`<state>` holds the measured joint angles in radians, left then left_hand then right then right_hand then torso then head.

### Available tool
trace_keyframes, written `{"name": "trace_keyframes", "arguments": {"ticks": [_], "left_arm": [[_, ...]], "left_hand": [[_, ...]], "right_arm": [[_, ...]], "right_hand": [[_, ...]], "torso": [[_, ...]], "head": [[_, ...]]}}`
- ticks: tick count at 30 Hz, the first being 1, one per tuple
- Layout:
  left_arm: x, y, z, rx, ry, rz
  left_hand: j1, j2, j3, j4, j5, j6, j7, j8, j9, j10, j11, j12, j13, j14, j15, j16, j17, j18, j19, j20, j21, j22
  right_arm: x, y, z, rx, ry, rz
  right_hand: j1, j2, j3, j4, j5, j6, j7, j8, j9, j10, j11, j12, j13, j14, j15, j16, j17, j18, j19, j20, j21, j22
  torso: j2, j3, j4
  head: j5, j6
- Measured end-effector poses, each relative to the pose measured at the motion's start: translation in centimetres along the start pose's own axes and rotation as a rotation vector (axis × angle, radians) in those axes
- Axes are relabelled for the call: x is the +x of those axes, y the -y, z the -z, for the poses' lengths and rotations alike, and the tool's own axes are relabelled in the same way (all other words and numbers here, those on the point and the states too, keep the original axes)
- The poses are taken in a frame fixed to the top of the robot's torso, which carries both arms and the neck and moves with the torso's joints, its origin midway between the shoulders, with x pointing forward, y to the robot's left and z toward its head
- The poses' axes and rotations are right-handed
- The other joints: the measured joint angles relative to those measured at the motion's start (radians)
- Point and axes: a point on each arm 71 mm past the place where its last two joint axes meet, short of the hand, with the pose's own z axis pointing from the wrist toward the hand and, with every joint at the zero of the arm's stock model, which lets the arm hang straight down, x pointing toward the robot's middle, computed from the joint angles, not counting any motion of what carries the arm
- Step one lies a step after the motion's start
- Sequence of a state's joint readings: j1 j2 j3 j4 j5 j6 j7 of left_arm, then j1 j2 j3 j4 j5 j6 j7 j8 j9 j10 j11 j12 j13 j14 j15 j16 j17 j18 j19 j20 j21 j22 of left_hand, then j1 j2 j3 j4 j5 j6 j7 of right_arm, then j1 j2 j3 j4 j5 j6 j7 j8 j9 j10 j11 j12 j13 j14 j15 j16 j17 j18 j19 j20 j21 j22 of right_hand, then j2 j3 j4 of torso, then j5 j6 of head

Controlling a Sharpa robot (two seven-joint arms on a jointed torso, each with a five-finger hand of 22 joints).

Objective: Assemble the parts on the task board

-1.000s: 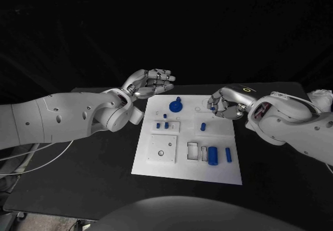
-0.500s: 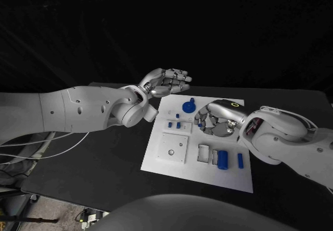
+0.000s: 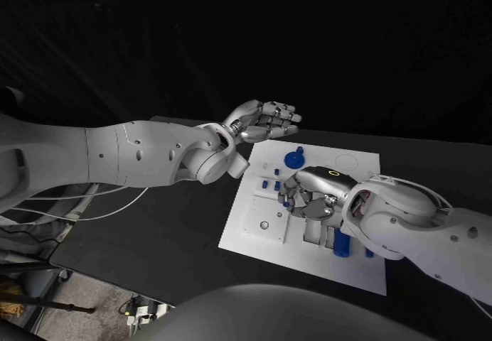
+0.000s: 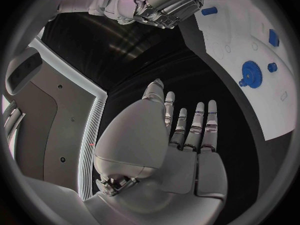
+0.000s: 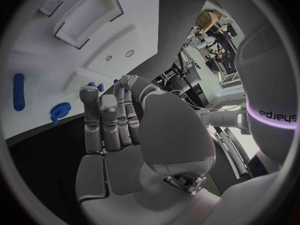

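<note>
The white task board lies in the middle of the black table. A blue gear stands near its far edge, three small blue pegs sit left of centre, and a blue cylinder lies near its right side. My right hand hovers over the board's middle with its fingers curled down; they hold a small blue peg. My left hand hangs above the board's far left corner, fingers part open and nearly straight, holding nothing. The left wrist view shows the gear, the board and my right hand.
Beside the right hand's fingers, the right wrist view shows the gear, a long blue part and a rectangular recess in the board. Cables hang off the table's left edge.
My right hand has moved from the board's far right corner to over its middle, covering a blue peg there. The left hand keeps its place by the far left corner. The camera shifted.
</note>
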<state>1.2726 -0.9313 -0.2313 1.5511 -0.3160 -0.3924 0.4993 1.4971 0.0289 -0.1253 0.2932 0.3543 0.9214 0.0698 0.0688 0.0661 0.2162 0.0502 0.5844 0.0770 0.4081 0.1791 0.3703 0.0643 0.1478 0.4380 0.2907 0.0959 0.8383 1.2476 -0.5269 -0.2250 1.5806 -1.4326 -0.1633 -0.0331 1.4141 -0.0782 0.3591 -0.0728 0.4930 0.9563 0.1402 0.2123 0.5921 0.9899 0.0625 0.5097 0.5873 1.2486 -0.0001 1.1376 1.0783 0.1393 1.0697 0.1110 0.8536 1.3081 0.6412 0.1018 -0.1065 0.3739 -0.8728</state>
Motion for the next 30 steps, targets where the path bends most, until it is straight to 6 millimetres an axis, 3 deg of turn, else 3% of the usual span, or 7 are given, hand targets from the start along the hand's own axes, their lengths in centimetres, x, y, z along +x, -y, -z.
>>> {"name": "trace_keyframes", "arguments": {"ticks": [1, 6, 15, 30], "left_arm": [[0.0, 0.0, 0.0, 0.0, 0.0, 0.0], [0.1, 0.1, 0.0, 0.005, 0.003, -0.001], [0.1, 0.1, 0.0, 0.008, 0.009, -0.005], [0.5, 0.2, -0.2, 0.011, 0.005, -0.003]], "left_hand": [[0.0, 0.0, 0.0, 0.0, 0.0, -0.002, 0.002, 0.0, 0.0, -0.001, 0.001, 0.0, -0.002, -0.014, -0.003, -0.009, -0.002, -0.008, 0.0, 0.0, 0.0, -0.002], [0.005, 0.005, -0.007, 0.001, 0.0, -0.002, 0.002, 0.0, 0.0, -0.001, 0.001, 0.006, -0.006, -0.051, -0.017, -0.025, -0.005, -0.008, -0.011, -0.003, 0.0, -0.009], [0.005, 0.005, -0.009, -0.001, 0.0, -0.002, 0.001, 0.0, 0.0, -0.001, 0.001, 0.015, -0.006, -0.047, -0.013, -0.018, -0.004, -0.008, -0.011, -0.003, 0.0, -0.009], [0.009, 0.009, -0.009, -0.001, 0.0, -0.002, 0.001, 0.0, 0.0, -0.001, 0.001, 0.024, -0.007, -0.038, -0.004, -0.001, -0.001, -0.008, -0.011, -0.003, 0.0, -0.01]], "right_arm": [[0.2, 0.0, -0.1, 0.001, -0.005, -0.004], [1.2, 0.1, -0.6, 0.012, -0.028, -0.028], [2.4, 1.5, -0.7, 0.059, -0.041, -0.061], [3.2, 2.5, -0.9, 0.09, -0.014, -0.098]], "right_hand": [[0.0, 0.0, 0.0, 0.0, -0.003, 0.0, 0.0, 0.0, 0.0, 0.0, 0.0, -0.001, 0.0, 0.0, 0.0, 0.0, 0.0, 0.0, 0.0, 0.0, 0.0, 0.0], [-0.001, -0.001, 0.0, 0.0, -0.009, 0.0, 0.0, -0.004, -0.003, 0.0, 0.0, -0.002, -0.001, 0.0, 0.0, 0.0, 0.0, 0.0, 0.0, 0.0, -0.004, 0.0], [-0.001, -0.001, 0.0, 0.0, -0.021, 0.0, 0.0, -0.009, -0.008, 0.0, 0.0, -0.003, -0.003, -0.004, 0.004, 0.0, -0.004, 0.0, -0.011, 0.003, -0.012, 0.0], [-0.005, 0.003, 0.003, 0.003, -0.03, 0.0, 0.0, -0.013, -0.013, 0.0, 0.0, -0.005, -0.004, -0.004, 0.004, 0.0, -0.005, 0.0, -0.011, 0.003, -0.017, 0.0]], "torso": [[0.0, 0.0, 0.0], [0.0, 0.0, 0.0001], [0.0, -0.0006, -0.0004], [0.0, 0.0002, 0.0001]], "head": [[0.002, 0.0], [0.011, 0.0], [0.011, 0.0], [0.025, 0.0]]}}
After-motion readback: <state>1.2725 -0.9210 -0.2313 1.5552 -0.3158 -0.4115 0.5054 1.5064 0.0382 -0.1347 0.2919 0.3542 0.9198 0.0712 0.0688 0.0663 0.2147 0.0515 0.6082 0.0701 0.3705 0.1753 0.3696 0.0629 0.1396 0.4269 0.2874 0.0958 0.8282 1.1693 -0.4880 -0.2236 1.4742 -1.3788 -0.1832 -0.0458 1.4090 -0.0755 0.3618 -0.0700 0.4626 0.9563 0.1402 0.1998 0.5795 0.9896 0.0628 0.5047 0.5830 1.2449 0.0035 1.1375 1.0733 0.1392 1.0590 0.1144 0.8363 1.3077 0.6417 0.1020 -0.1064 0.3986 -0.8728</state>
